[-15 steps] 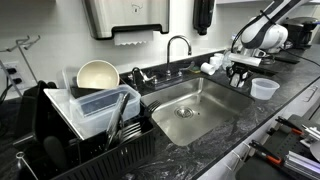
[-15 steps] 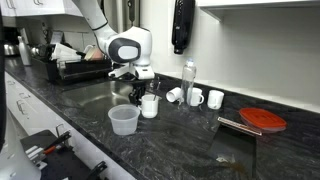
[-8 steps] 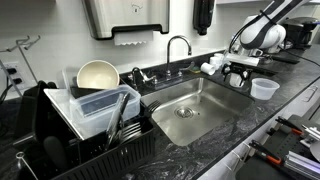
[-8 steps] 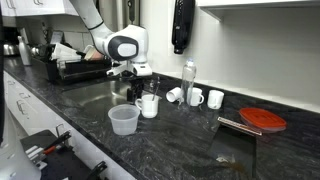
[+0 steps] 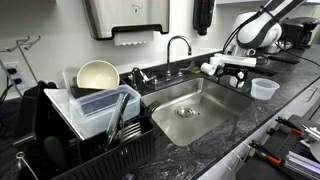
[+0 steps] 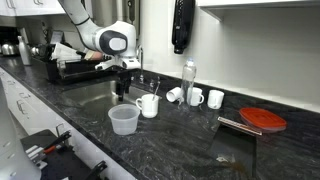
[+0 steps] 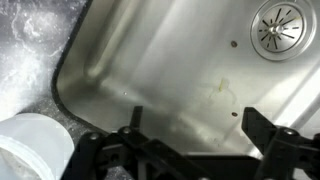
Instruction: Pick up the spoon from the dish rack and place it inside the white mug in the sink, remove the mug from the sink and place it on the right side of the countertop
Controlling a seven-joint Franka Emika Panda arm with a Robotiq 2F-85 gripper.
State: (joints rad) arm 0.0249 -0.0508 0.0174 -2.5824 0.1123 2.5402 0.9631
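The white mug [image 6: 149, 105] stands upright on the black countertop [image 6: 190, 140] just right of the sink [image 6: 98, 96]. The translucent tub's rim shows at the lower left of the wrist view, and the mug is clear of my fingers. My gripper [image 6: 126, 88] hangs open and empty over the sink's right end, left of and above the mug. In the wrist view the gripper [image 7: 197, 125] looks down at the steel basin [image 7: 170, 60] with only metal between the jaws. The spoon stands in the white mug. The dish rack [image 5: 100, 130] sits left of the sink [image 5: 190, 108].
A translucent tub [image 6: 123, 119] stands just in front of the mug. Three more white mugs [image 6: 196, 97], a clear bottle [image 6: 189, 80] and a red plate [image 6: 264, 120] sit further along the counter. The tap [image 5: 178, 45] rises behind the sink. The rack holds a cream bowl [image 5: 97, 75].
The jaws opened and let go of the white mug on the countertop. The gripper then rose and drew back over the sink.
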